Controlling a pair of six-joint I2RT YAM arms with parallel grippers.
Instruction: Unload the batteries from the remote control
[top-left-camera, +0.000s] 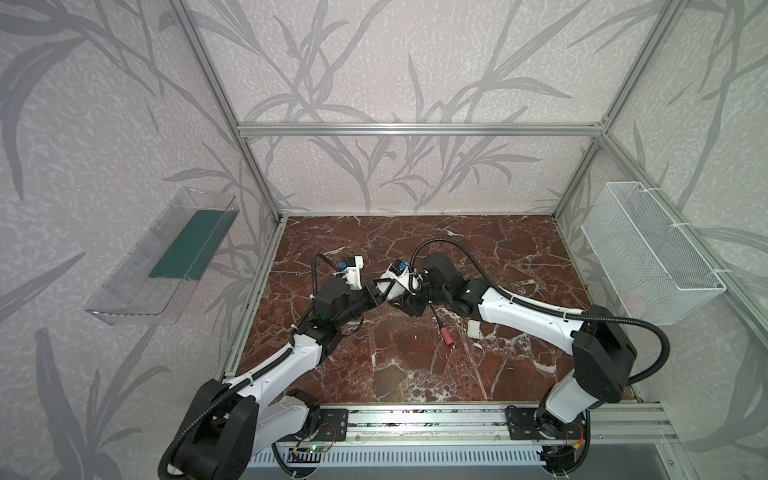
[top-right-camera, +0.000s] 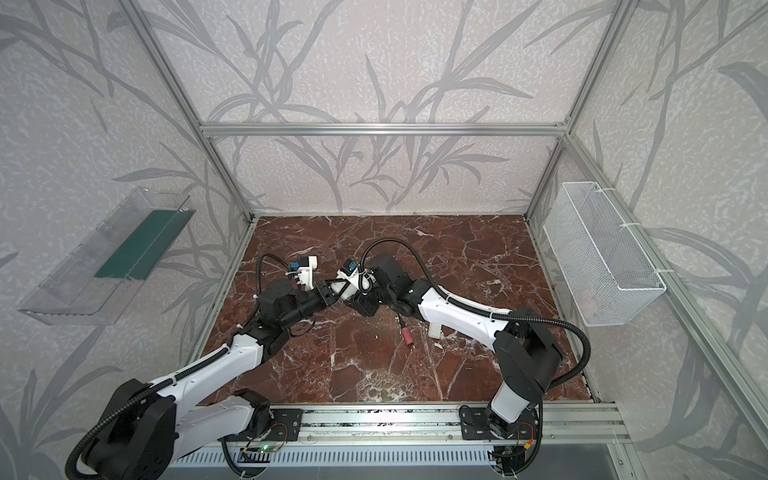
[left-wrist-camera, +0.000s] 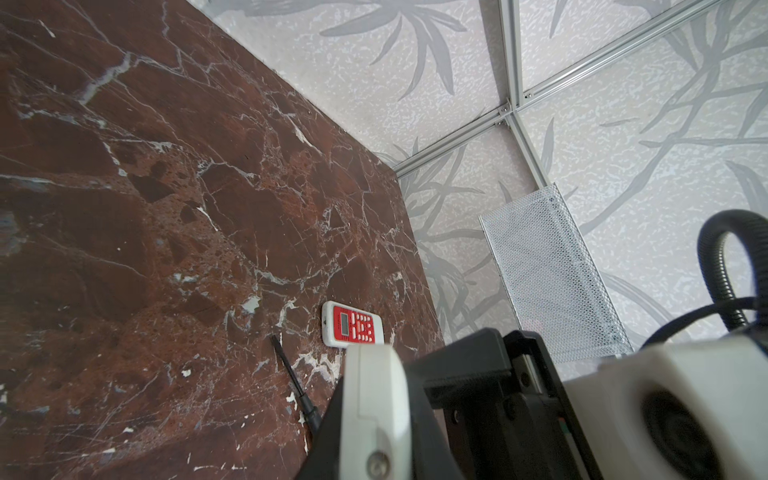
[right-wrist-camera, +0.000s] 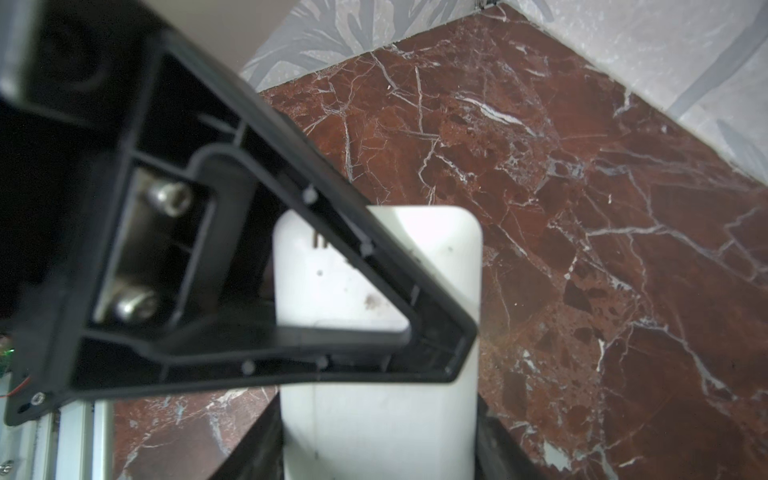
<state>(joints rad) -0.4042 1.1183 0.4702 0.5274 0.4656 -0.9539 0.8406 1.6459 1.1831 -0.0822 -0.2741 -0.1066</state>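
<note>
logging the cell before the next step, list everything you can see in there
table: 1, red-brown marble, cell floor
screwdriver: 1, dark shaft, pink-red handle, on the table by the right arm
red remote: 1, red face, white rim, flat on the table beside the screwdriver tip
white piece: 1, white, on the table, partly under the right arm; maybe that remote's end
white remote: 1, white, mid-table, in the left gripper
batteries: none in view
clear tray: 1, clear, green base, left wall
mesh basket: 1, white, right wall
left gripper: 1, black, shut on the white remote
right gripper: 1, black, fingers flank the white remote, grip unclear
</note>
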